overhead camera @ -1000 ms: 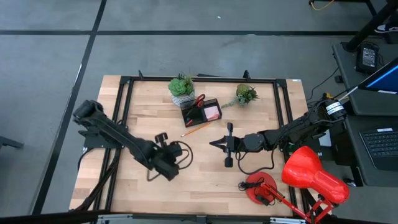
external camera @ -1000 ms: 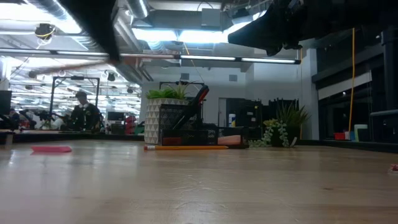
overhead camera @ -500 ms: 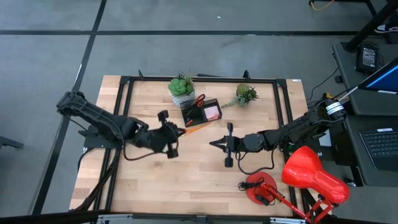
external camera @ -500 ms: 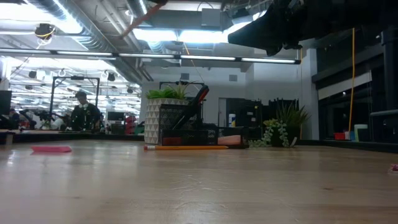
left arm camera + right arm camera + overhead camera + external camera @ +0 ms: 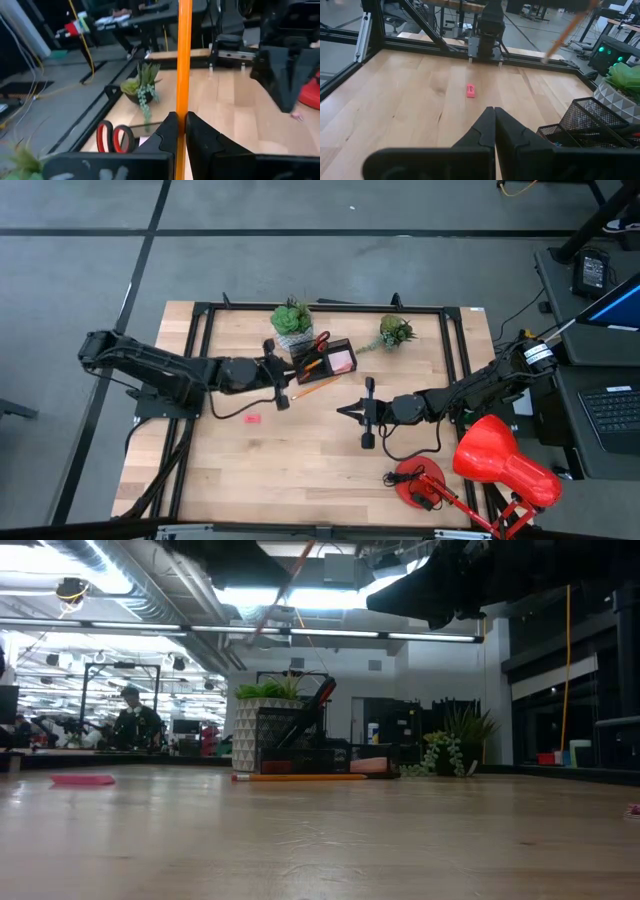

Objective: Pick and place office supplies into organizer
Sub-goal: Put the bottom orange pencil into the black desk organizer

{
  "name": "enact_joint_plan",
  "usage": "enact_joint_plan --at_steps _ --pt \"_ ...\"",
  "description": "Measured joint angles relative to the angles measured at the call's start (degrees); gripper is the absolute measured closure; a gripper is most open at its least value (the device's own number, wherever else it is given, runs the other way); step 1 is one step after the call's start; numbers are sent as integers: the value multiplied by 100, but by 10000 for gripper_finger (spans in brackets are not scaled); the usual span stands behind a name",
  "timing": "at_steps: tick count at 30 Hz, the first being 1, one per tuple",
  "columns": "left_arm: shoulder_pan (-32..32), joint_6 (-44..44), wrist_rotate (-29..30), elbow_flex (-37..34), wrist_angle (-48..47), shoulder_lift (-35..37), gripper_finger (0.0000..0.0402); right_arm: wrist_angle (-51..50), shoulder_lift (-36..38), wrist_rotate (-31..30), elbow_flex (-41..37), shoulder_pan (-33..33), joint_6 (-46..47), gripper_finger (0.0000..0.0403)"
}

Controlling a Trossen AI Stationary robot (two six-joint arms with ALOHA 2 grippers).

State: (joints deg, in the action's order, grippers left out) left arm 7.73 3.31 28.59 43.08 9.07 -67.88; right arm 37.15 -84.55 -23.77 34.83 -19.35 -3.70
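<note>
High view: the left gripper (image 5: 283, 372), closed on an orange pencil (image 5: 311, 366), now sits at the upper centre of the frame, just beside the black organizer (image 5: 324, 361). One second ago it was lower, at the lower left of centre; it has travelled up and right with the pencil. I judge that the drop into a compartment comes next. The red-handled scissors (image 5: 320, 341) and the pink sticky-note pad (image 5: 342, 360) are already in the organizer. A second pencil (image 5: 318, 387) lies on the surface just below it, and a small eraser (image 5: 252, 418) lies left of centre, so several things are left. The right gripper (image 5: 346, 412) waits, fingers shut on nothing, right of centre.

Low view: the held pencil (image 5: 283, 592) is a slanted orange line at the top centre, where earlier it was further left. The other pencil (image 5: 298, 777) lies flat in front of the organizer (image 5: 300, 745).

Left wrist view: the fingers clamp the pencil (image 5: 183, 55) upright; the scissors (image 5: 114, 137) show at lower left.

Right wrist view: the surface (image 5: 420, 95) is pale wood with a black frame; the eraser (image 5: 471, 90) lies at mid-frame. Behind is a workshop with desks and ceiling lamps.
</note>
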Motion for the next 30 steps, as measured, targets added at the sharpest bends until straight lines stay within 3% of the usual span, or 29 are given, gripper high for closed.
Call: enact_joint_plan --at_steps 13,22,30 --pt "-1538 419 -1668 -1625 3247 -6 384 22 0 -11 0 250 -302 398" --pt "-2370 197 -2404 -1725 3536 -150 384 124 0 -13 0 642 -433 398" --pt "-2877 135 -2845 -1725 4228 -899 384 430 0 -9 0 730 -689 398"
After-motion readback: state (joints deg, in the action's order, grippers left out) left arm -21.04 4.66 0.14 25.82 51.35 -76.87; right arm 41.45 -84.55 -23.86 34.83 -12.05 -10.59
